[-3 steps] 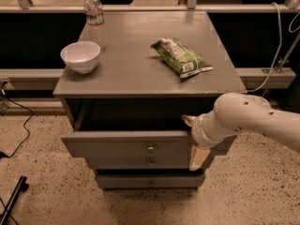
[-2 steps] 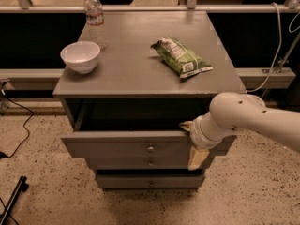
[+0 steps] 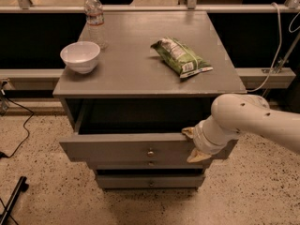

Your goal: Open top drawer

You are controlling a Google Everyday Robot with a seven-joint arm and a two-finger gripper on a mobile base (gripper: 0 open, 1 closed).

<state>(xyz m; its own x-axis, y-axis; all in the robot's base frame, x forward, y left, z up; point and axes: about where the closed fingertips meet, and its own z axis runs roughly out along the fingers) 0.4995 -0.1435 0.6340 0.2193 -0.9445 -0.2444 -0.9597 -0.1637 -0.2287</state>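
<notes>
the gripper (image 3: 193, 145) sat at the right end of the top drawer (image 3: 122, 147), whose front panel ran between the two tan fingers (image 3: 188, 132), one hooked over its upper edge and one pressed to its face, clamped on it, and the drawer stood pulled partway out with its brass knob (image 3: 150, 152) just left of them. there were three drawers with three knobs, one white bowl (image 3: 80, 56), one water bottle (image 3: 95, 18) and one green snack bag (image 3: 181, 57), the bag above the fingers, the bowl and bottle well up to their left. these stood on the grey cabinet top (image 3: 140, 76), over a speckled floor (image 3: 47, 191), with a railing (image 3: 140, 7) behind.
</notes>
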